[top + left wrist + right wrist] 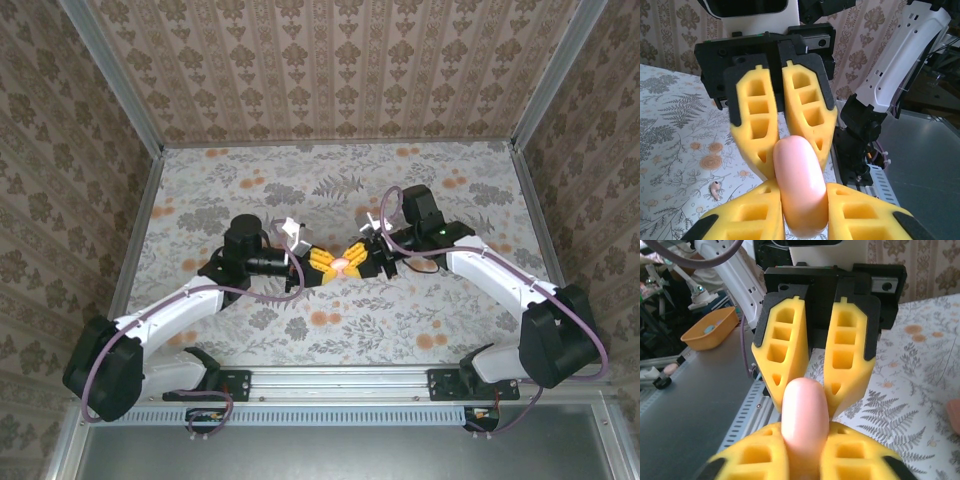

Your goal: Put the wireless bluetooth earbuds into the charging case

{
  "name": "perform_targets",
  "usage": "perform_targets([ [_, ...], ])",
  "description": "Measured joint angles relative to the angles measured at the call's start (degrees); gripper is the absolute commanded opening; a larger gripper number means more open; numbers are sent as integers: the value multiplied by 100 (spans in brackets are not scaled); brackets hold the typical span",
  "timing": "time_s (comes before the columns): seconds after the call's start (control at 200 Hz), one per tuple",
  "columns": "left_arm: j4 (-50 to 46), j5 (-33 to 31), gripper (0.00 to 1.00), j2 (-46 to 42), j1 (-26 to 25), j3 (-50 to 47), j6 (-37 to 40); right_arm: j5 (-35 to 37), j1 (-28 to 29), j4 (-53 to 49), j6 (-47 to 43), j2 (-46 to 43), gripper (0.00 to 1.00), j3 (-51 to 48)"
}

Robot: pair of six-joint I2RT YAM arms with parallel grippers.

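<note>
The charging case (pixel 341 262), a smooth pink rounded capsule with its lid down, hangs above the table's middle between both grippers. My left gripper (pixel 325 264) is shut on it from the left, and my right gripper (pixel 357 258) is shut on it from the right. In the left wrist view the case (pixel 800 185) stands edge-on between my left gripper's (pixel 801 189) yellow fingers, and the right gripper's fingers (pixel 807 112) clamp its far end. The right wrist view mirrors this: case (pixel 805 412), right gripper (pixel 805 435). One tiny pale pink earbud (pixel 716 190) lies on the cloth.
A floral tablecloth (pixel 330 190) covers the table, walled by patterned panels. A pink object (pixel 955 415) lies on the cloth at the right edge of the right wrist view. An orange tray (pixel 710 330) sits off the table beyond the metal rail (pixel 340 378).
</note>
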Motion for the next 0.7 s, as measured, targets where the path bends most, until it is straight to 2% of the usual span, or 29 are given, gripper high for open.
perform_targets([
  [0.09,-55,-35,42,-4,-7,0,83,22,9,-70,-103,0,2,9],
  [0.19,-118,-85,51,-7,-11,0,160,105,11,-55,-125,-4,1,9],
  [0.32,-101,-157,51,-50,-17,-15,258,282,11,389,118,-192,3,-199],
  [0.605,111,-240,51,-131,-136,-181,431,498,22,2116,1193,-739,3,-1093],
  [0.7,256,-240,47,-129,-157,-199,431,501,50,2472,1451,-743,3,-1231],
])
